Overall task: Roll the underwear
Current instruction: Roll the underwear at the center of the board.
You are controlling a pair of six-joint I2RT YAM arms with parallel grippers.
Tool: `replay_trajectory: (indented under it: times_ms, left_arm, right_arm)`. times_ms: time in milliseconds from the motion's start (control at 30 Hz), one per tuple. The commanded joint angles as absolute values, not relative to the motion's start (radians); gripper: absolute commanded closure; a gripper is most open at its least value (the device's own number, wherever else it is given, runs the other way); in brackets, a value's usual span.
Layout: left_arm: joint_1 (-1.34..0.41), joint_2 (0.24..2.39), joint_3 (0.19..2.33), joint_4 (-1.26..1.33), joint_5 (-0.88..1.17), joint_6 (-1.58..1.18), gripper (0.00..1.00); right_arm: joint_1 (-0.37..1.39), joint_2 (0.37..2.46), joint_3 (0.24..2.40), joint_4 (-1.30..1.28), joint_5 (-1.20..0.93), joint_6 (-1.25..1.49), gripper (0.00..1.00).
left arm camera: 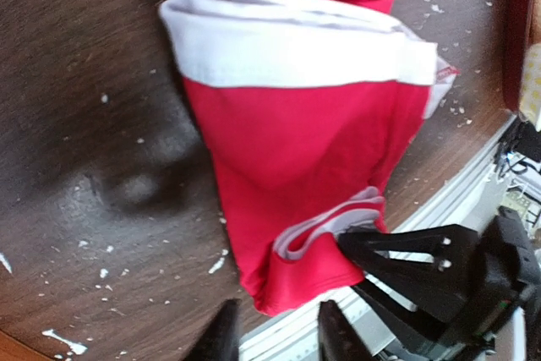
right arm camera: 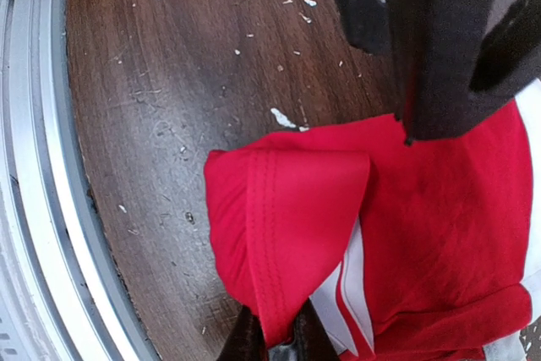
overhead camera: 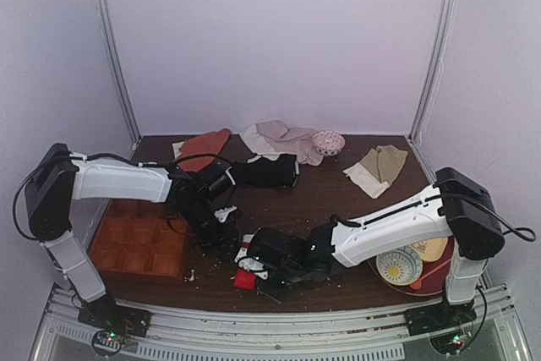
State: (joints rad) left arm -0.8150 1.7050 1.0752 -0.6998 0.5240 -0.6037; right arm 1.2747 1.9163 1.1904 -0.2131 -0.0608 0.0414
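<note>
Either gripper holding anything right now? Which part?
Right gripper pinches the red underwear at a folded hem edge; left gripper open, holding nothing.

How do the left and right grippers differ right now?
The left gripper is open, holding nothing; the right gripper is shut on a folded edge of the red underwear. The left hovers just off the hem; the right touches fabric. Both are low over the table.
</note>
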Motion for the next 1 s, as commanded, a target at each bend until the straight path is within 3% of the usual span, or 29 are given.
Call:
replay_trajectory:
  times_ms: [0, 433, 967]
  left_arm:
    - [-0.818, 1.671, 1.076, -0.615, 0.575, -0.598, 0.75]
    - [-0.819, 1.708, 0.981, -0.407, 0.708, -0.648, 1.0]
    - [-0.833, 1.797, 0.871, -0.353, 0.68, -0.631, 1.0]
  right_arm:
    - [1.261, 1.929, 1.166, -0.319, -0.128, 0.048, 1.0]
    - [1.233, 1.936, 1.184, -0.333, -0.181, 0.047, 1.0]
    - [1.212, 1.92, 1.181, -0.327, -0.229, 0.06, 1.0]
